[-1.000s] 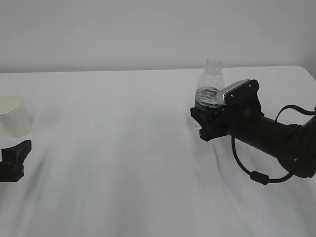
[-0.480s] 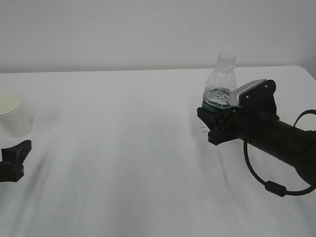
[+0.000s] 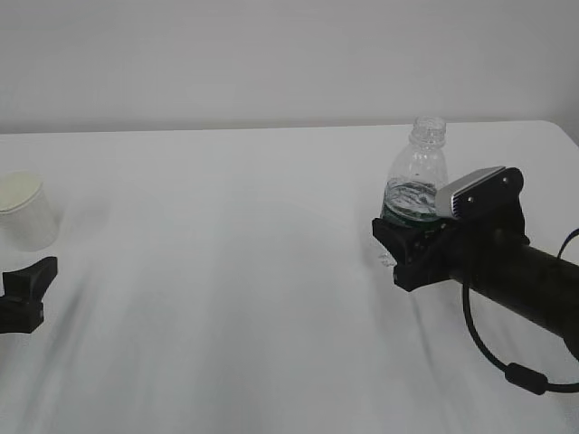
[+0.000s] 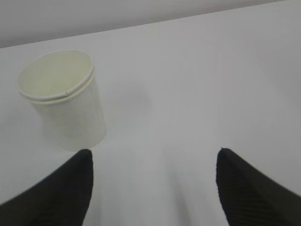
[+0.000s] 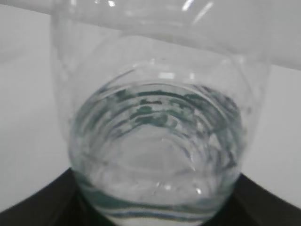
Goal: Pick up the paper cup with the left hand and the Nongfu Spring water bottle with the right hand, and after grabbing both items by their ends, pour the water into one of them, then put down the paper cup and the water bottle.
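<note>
Gripping the capless Nongfu Spring water bottle [image 3: 416,176], your right hand [image 3: 418,246] is risking spilled water [image 5: 157,141] if jolted; left hand [image 4: 153,188] is gaping wide beside the paper cup [image 4: 63,99]

a white table [image 3: 226,271] filled the view; a small off-white paper cup [image 3: 25,211] stood upright near its left edge.

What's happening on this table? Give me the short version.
The right black gripper is clamped around the lower body of a small clear capless plastic bottle with a dark green label, which holds some clear water and is held upright over the right side of the white table. The left black gripper is open and empty at the far left, just short of a small off-white paper cup standing upright. Nothing is being poured.
</note>
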`<state>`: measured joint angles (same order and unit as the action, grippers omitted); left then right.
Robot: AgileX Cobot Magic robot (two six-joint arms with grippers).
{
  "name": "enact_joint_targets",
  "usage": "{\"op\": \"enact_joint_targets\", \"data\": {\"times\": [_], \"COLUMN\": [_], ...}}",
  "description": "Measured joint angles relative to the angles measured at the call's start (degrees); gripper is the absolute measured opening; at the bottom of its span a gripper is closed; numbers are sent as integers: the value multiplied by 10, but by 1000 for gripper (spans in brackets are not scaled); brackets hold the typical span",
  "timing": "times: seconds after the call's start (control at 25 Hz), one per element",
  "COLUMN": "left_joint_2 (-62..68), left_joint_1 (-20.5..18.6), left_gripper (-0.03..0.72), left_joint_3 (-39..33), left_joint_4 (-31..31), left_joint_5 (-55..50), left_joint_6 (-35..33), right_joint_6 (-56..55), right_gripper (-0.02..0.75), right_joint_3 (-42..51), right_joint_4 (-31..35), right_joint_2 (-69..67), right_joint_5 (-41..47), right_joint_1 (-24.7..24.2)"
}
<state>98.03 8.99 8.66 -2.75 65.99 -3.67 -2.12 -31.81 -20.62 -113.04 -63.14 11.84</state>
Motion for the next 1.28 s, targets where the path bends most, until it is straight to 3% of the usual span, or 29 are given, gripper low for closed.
{"op": "enact_joint_targets", "data": {"times": [0.76,1.28], "left_joint_2": [0,0], "left_joint_1": [0,-10], "left_gripper": [587,587], "left_joint_3": [0,0], "left_joint_4": [-7,-82], "left_joint_5": [0,0], "left_joint_6": [0,0], "right_joint_6": [25,26], "right_gripper": [455,455], "right_joint_3": [69,69], "right_joint_4": [30,32], "right_joint_2": [58,59], "right_joint_5": [-6,-6], "right_joint_1": [0,0]}}
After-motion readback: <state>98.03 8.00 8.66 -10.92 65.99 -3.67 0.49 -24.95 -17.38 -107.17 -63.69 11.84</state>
